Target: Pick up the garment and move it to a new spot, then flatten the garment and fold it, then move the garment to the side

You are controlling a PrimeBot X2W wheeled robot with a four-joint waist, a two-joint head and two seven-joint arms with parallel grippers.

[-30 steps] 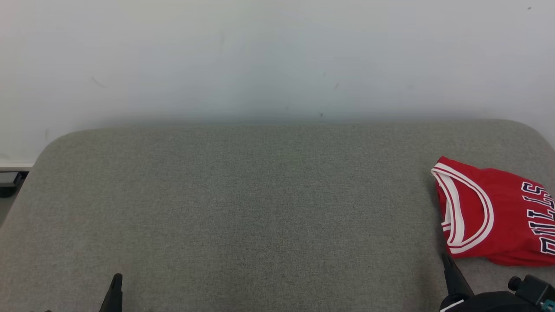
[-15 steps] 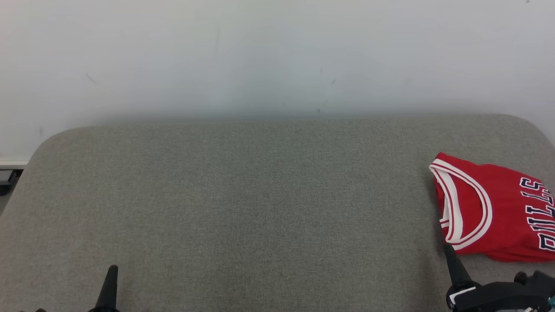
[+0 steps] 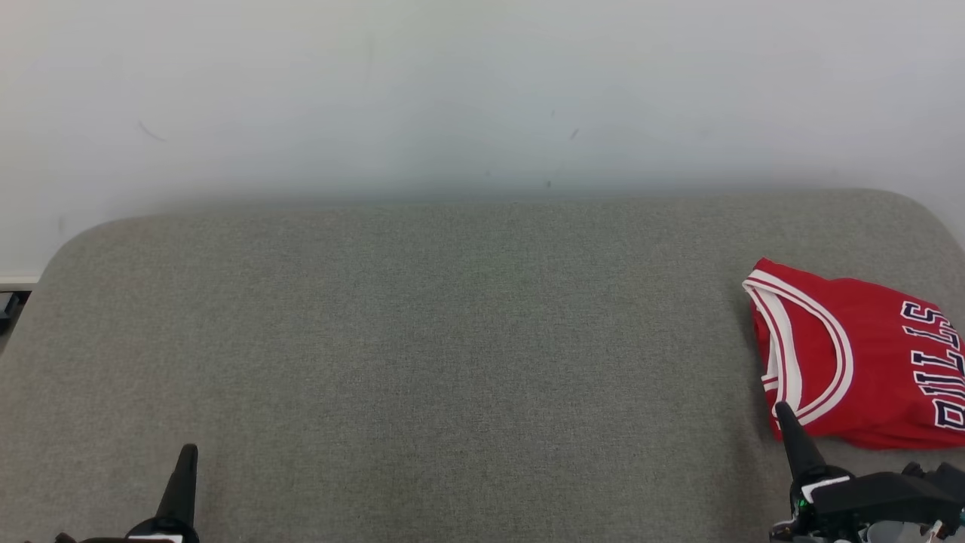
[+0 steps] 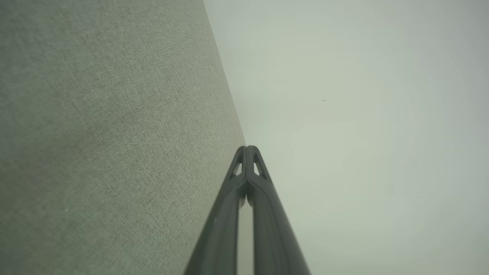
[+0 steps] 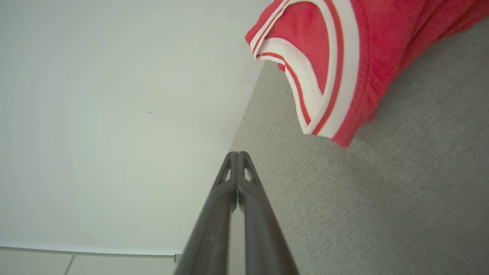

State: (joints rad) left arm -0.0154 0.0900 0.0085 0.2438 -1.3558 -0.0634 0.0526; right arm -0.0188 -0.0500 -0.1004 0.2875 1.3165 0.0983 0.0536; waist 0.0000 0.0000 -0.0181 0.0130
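Observation:
A red jersey [image 3: 867, 358] with white trim and dark lettering lies folded at the right edge of the grey fabric surface [image 3: 452, 339]; part of it runs past the head view's right side. In the right wrist view the jersey [image 5: 344, 57] has its white-banded opening facing me. My right gripper [image 3: 784, 411] is shut and empty, its tip overlapping the jersey's near left corner in the head view; its own view has the shut gripper [image 5: 237, 153] short of the cloth. My left gripper [image 3: 188, 451] sits at the lower left, and the left wrist view shows this gripper [image 4: 247, 147] shut with nothing in it.
A pale wall [image 3: 482, 98] rises straight behind the surface. The surface's rounded far corners sit at the left [image 3: 68, 249] and right [image 3: 927, 211]. A strip of floor and a dark object [image 3: 6, 305] lie beyond the left edge.
The head camera has tilted, so the whole picture shifted up a little. Both grippers' tips reach further up from the bottom edge, the right one closer to the jersey's corner. The jersey lies still.

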